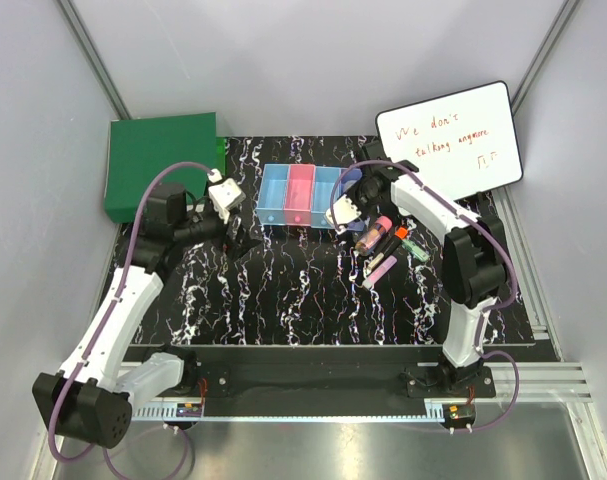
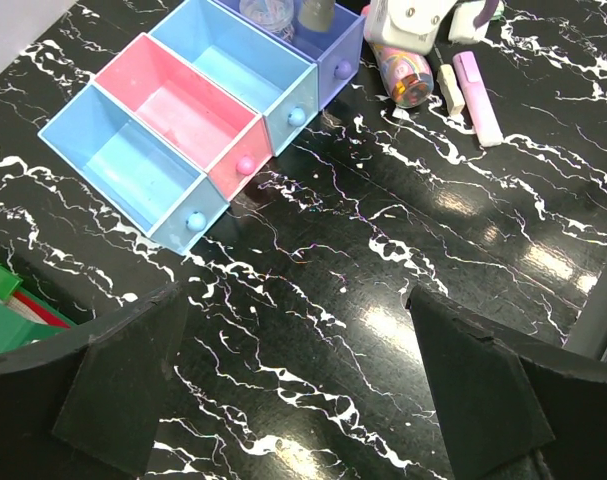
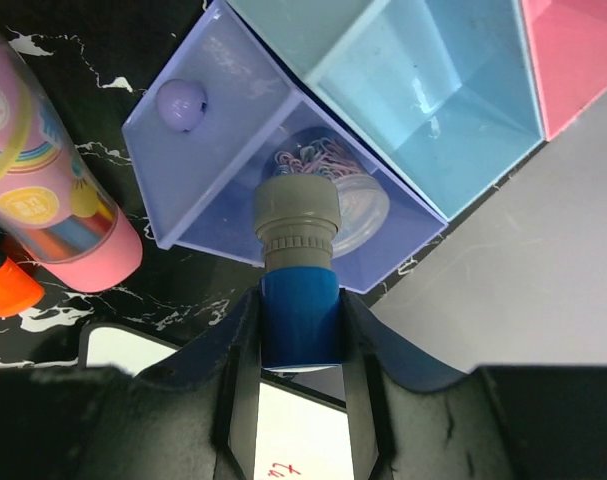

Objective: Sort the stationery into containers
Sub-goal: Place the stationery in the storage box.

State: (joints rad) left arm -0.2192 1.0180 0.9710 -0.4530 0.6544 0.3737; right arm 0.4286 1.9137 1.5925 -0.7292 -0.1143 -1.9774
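Just beneath my right gripper [image 3: 299, 300], clamped on a grey-capped blue plastic tube [image 3: 297, 225], sits the translucent purple bin [image 3: 233, 120]; next, I should release.

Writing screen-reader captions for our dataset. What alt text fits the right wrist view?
The right gripper holds a blue stick with a grey cap, pointed into the purple bin, where a round clear case of paper clips lies. A light blue bin adjoins it; a pink-capped tube and an orange marker tip lie outside on the table.
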